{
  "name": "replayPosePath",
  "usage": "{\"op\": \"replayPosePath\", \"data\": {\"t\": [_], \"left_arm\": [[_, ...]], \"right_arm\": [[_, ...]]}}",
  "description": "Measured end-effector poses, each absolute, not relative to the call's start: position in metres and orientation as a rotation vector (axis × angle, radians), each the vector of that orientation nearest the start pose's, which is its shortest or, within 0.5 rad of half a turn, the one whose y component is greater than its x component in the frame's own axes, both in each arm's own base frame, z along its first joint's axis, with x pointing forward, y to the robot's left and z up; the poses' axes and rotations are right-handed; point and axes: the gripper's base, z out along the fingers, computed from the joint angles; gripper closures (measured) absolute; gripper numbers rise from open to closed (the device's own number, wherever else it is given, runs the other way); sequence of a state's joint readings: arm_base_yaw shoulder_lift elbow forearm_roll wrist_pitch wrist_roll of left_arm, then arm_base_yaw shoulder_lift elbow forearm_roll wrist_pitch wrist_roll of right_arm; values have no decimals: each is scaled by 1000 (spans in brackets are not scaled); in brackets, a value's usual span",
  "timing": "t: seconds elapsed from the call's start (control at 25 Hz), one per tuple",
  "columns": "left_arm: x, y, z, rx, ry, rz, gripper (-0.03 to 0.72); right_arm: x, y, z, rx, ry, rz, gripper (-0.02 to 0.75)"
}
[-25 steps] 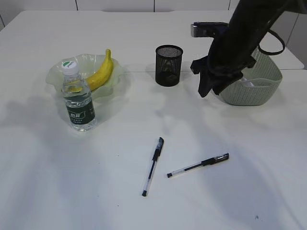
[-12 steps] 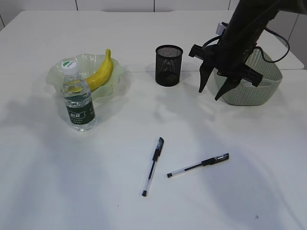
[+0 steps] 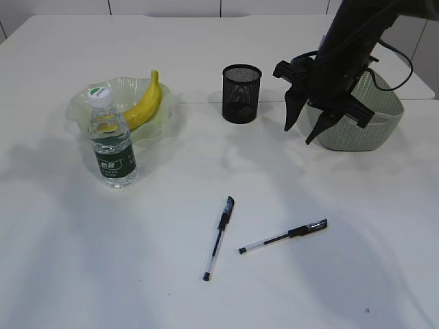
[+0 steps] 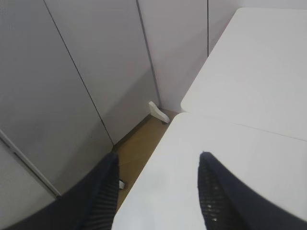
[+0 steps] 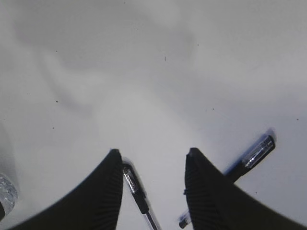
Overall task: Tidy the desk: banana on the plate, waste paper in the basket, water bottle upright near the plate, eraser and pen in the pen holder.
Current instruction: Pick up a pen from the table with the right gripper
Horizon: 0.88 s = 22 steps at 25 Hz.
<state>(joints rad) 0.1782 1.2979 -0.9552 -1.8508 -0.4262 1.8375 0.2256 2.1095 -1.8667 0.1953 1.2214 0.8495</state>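
Observation:
The yellow banana [image 3: 144,103] lies in the pale green plate [image 3: 79,106]. In front of the plate the water bottle [image 3: 113,144] stands upright. Two pens [image 3: 219,236] [image 3: 283,237] lie on the desk's [image 3: 206,41] near middle. The black mesh pen holder [image 3: 241,94] stands at the back. My right gripper [image 3: 299,133] hangs open and empty between the pen holder and the basket [image 3: 374,123], well above the desk. Its wrist view shows the open jaws of the right gripper [image 5: 152,153] with both pens [image 5: 136,191] [image 5: 252,155] far below. My left gripper [image 4: 158,160] is open and empty over a desk corner. Eraser and waste paper are hidden.
The right arm covers much of the basket's inside. The left wrist view shows the desk's edge [image 4: 144,167], brown floor [image 4: 139,139] and grey wall panels beyond. The bottle's edge [image 5: 5,194] shows at the left of the right wrist view.
The right wrist has turned beside the basket, and its fingers now point down and to the left, spread. Over the last half second it has barely shifted. Nothing on the desk moved.

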Motion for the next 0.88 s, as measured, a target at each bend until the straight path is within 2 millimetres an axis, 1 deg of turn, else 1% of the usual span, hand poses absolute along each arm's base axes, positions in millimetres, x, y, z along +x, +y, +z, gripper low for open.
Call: {"op": "replayPosePath", "data": {"t": [0.88], "left_arm": [[276,86,332,-479,1890,490,318]], "right_arm": [[432,116,241,1012,2876,400,414]]}}
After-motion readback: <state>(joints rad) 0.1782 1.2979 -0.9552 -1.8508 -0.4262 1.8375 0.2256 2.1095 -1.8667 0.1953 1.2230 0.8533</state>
